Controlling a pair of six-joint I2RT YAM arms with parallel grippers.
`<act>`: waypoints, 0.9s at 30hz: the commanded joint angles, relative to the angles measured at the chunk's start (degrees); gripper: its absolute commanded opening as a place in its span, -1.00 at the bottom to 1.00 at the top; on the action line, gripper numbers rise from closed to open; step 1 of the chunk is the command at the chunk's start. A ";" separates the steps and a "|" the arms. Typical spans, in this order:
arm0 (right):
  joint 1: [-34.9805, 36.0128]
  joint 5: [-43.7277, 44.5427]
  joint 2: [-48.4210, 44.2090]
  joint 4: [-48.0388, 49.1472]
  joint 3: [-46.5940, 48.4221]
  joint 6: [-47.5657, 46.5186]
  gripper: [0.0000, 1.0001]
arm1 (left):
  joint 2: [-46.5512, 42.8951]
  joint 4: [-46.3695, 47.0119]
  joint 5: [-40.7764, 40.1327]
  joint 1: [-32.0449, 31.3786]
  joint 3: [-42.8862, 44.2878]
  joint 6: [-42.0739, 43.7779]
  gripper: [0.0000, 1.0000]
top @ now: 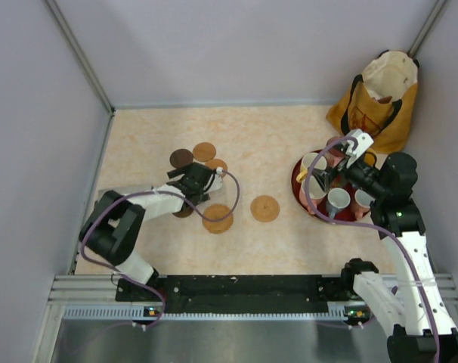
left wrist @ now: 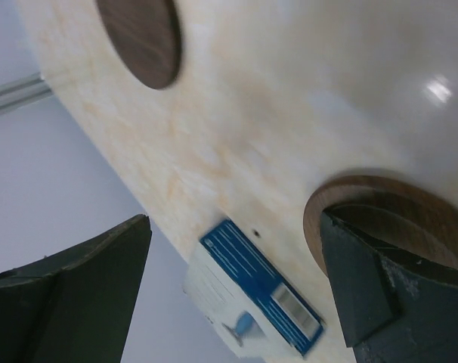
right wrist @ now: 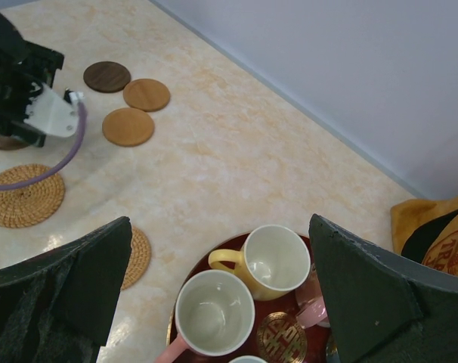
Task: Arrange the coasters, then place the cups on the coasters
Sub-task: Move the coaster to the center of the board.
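The red tray sits at the right side of the table and holds every cup that can be seen; none stands on a coaster. From the right wrist, a pale yellow cup and a pink cup stand side by side on the tray, both upright and empty, and the edge of another pink one just shows beside them. The top view adds a blue-grey cup at the tray's near edge, while the arm hides part of the rest. The right gripper hangs over the tray with its fingers spread wide and nothing between them. Behind the tray, in the far right corner, a yellow-orange bag stands with its mouth open; what is inside cannot be made out. The coasters lie flat on the bare table to the left of the tray. A dark brown coaster and two plain tan coasters lie close together farther back. Two woven coasters lie nearer, apart from each other. The left gripper is low over the table among them, fingers wide apart and holding nothing, with one fingertip over the edge of another brown coaster.
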 commanded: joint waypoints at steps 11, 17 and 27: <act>0.36 -0.67 2.17 1.94 0.00 -0.69 0.97 | 29.53 8.57 -6.47 14.24 29.26 -0.24 0.96; 0.45 -0.93 2.78 1.94 0.00 -0.61 0.97 | 31.31 4.70 -8.06 18.38 38.06 -3.49 0.96; 0.53 -0.94 2.70 2.03 0.18 -0.26 0.97 | 11.37 0.57 7.92 12.95 30.43 -8.06 0.97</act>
